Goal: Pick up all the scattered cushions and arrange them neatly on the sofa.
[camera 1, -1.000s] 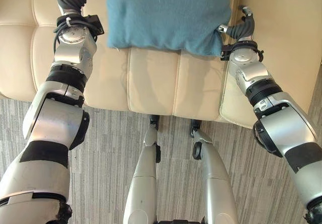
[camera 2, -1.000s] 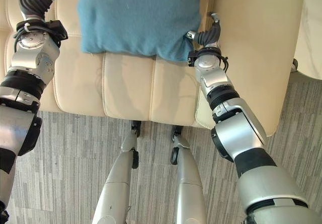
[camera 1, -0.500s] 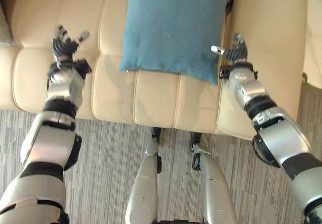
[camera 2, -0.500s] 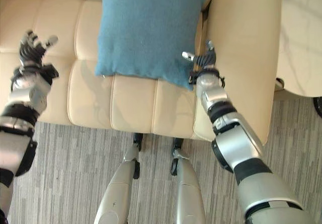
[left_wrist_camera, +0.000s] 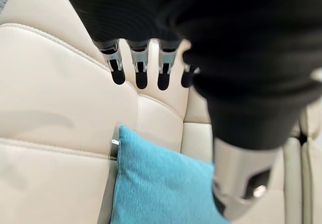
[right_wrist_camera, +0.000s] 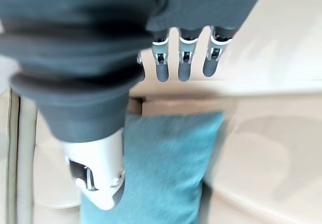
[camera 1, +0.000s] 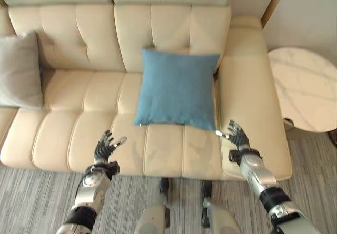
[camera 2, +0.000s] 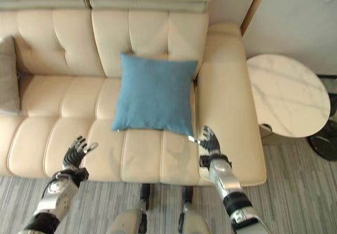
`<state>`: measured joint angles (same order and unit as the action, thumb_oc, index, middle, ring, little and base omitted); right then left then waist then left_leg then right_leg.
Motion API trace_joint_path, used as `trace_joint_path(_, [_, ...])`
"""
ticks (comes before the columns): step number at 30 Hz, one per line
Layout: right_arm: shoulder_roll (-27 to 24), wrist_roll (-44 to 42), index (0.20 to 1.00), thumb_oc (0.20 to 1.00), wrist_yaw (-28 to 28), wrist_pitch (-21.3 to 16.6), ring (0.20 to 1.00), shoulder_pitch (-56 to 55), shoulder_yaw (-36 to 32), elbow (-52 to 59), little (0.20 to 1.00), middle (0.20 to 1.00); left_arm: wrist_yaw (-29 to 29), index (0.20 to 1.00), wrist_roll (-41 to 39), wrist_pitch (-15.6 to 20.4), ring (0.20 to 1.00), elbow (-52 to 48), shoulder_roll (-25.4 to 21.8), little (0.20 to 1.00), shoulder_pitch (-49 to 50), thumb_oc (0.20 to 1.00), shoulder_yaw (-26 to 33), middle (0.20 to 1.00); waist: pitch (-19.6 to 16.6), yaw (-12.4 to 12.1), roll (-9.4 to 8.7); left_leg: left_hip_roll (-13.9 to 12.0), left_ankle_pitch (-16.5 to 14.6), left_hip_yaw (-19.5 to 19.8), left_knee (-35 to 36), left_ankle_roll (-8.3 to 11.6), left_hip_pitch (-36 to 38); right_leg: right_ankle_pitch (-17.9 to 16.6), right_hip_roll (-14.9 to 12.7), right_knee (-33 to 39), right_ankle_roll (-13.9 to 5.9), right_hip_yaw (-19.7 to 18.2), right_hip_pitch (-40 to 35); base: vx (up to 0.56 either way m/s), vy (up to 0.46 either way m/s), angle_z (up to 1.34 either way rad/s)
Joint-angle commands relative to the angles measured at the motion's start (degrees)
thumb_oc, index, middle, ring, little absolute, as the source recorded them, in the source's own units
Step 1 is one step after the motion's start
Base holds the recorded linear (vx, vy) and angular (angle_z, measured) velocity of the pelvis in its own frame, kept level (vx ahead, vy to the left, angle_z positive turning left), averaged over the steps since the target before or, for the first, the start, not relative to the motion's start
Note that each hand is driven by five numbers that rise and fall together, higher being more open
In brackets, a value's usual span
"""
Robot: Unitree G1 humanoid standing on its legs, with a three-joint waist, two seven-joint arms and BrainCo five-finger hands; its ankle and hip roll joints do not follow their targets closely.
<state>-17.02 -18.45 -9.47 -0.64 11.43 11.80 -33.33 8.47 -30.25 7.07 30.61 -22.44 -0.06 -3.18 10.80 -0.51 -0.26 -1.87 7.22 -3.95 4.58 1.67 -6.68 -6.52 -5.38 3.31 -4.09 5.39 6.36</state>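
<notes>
Nearest to us, the left hand (camera 1: 105, 149) hovers over the front edge of the cream tufted leather sofa (camera 1: 95, 134), fingers spread and relaxed, nothing in its grasp. Across from it, the right hand (camera 1: 236, 137) is just as loose and empty, splayed near the sofa's front corner by the armrest, just off the lower corner of the cushion. In the left wrist view the fingers (left_wrist_camera: 140, 68) hang straight above the seat with the cushion lying well clear of them.

Move up the seat and there it is: the square teal-blue fabric cushion (camera 1: 177, 93), resting on the sofa's seat and leaning back against the tufted backrest, close beside the armrest. It sits a touch skewed, its lower edge not quite square with the seat seams, but it looks settled and neither hand touches it.

Farther along the sofa, at the opposite end of the seat, a pale grey fabric cushion (camera 1: 19, 70) stands propped against the backrest. Beyond the armrest, a round white marble-topped side table (camera 1: 304, 87) sits on the striped grey carpet.

My read: two cushions up and placed, both hands free. Whether more lie scattered elsewhere, these views cannot tell; if so, fetching them is what remains.
</notes>
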Motion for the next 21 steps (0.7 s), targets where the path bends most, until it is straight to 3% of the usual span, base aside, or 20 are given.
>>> trace_joint_path(1, [-1.96,4.89,1.0,1.0,1.92,-0.91,1.0,-2.39,-0.36,2.45,1.0,1.0,-1.36,1.0,3.11,0.06,1.0,1.03,0.78,1.0,1.49,1.0,1.69,1.0,-4.48,0.73,-1.29,1.02,-7.22,0.11,-0.8,-0.08,2.21,6.08,-1.91,-2.62,-3.7,2.13,-2.14,0.03,0.071,-0.2])
trace_joint_path(9, [-2.44,8.37,1.0,1.0,5.27,-1.28,1.0,-10.93,-1.25,9.66,1.0,1.0,-3.35,1.0,9.32,-1.65,1.0,-4.17,1.9,1.0,8.42,1.0,1.94,1.0,-5.5,1.09,-2.18,1.75,-8.74,-0.84,-0.32,-0.92,5.97,6.47,-2.5,-1.91,-4.51,1.53,-5.5,0.02,0.064,-0.15])
trace_joint_path(14, [-3.8,8.71,1.0,1.0,6.06,-2.21,1.0,-13.79,-2.52,14.18,1.0,1.0,-4.07,1.0,15.09,-1.47,1.0,-8.29,-0.6,1.0,9.83,1.0,1.41,1.0,-3.96,1.63,-2.69,2.09,-8.84,-1.19,-0.16,-1.66,6.19,6.85,-2.88,-5.14,-4.79,0.82,-3.98,-0.08,0.061,-0.04])
trace_joint_path(18, [-2.83,5.96,1.0,1.0,5.87,-2.17,1.0,-13.79,-3.02,14.03,1.0,1.0,-2.94,1.0,16.31,-1.1,1.0,-8.89,-2.03,1.0,8.37,1.0,1.71,1.0,-1.63,1.95,-2.98,1.51,-7.94,-2.29,-0.08,-1.77,4.98,4.85,-2.76,-8.42,-5.71,0.26,0.13,-0.18,-0.007,-0.15])
trace_joint_path(21, [-1.41,1.47,1.0,1.0,5.67,-3.09,1.0,-13.35,-3.64,14.14,1.0,1.0,-1.63,1.0,16.08,-0.95,1.0,-9.76,-2.68,1.0,6.44,1.0,2.02,1.0,-0.52,1.42,-1.74,-0.23,-5.9,-4.05,-0.74,-2.07,1.51,9.0,-2.35,-16.85,-4.3,1.07,1.32,-0.28,0.006,-0.51])
